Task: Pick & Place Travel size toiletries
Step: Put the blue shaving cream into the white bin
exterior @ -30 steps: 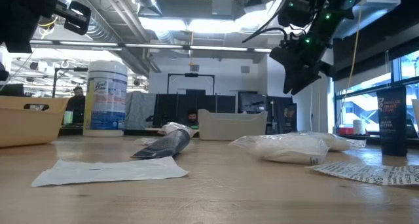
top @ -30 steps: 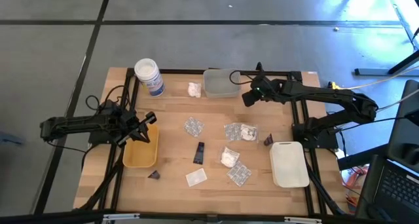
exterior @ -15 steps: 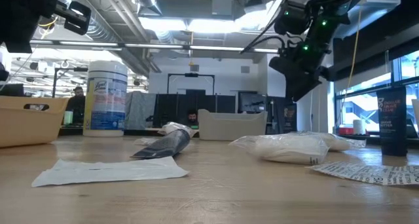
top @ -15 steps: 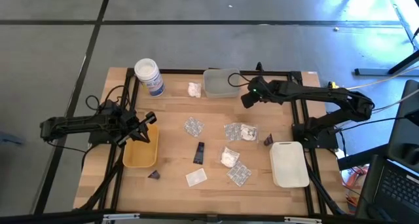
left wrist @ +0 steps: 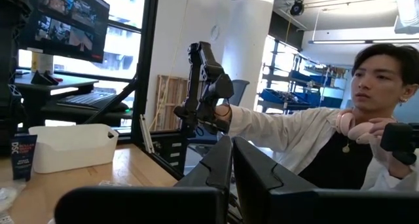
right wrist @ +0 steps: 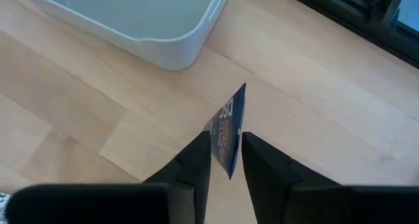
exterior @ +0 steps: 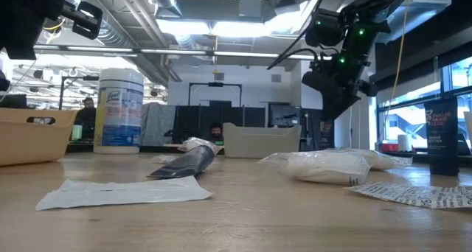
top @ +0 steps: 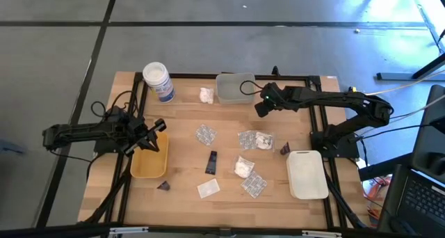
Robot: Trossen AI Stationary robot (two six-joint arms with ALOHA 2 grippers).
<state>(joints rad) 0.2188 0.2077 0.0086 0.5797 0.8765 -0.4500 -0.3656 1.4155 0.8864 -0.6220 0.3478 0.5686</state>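
High view: the right hand (top: pixel 260 106) hangs just beside the clear tray (top: pixel 234 89); the left hand (top: pixel 154 136) waits over the yellow tray (top: pixel 149 165). Other toiletries (top: pixel 254 140) lie mid-worktop (top: pixel 184 120).

Right wrist view: fingers (right wrist: pixel 192 160) are closing on a dark sachet (right wrist: pixel 229 130).

Left wrist view: left fingers (left wrist: pixel 216 165) together.

We see a grey floor (top: pixel 208 43) crossed by dark lines, ceiling lights (exterior: pixel 221 27), tall windows (left wrist: pixel 127 47) and a monitor (left wrist: pixel 62 21).
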